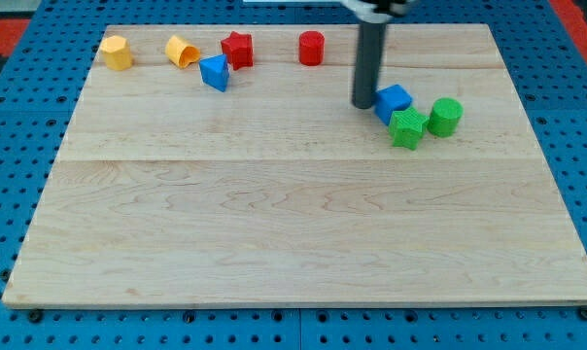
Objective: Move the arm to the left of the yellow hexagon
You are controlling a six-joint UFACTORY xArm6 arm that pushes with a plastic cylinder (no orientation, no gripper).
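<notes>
The yellow hexagon [116,52] sits near the board's top left corner. A second yellow block [182,50], shaped like a half cylinder, lies to its right. My tip [362,103] rests on the board right of centre near the top, touching or almost touching the left side of the blue cube [393,101]. The tip is far to the right of the yellow hexagon.
A blue triangular block [215,72] and a red star [237,49] lie right of the yellow blocks. A red cylinder [311,48] stands at top centre. A green star [406,128] and a green cylinder [445,117] lie by the blue cube. The wooden board [293,224] lies on a blue pegboard.
</notes>
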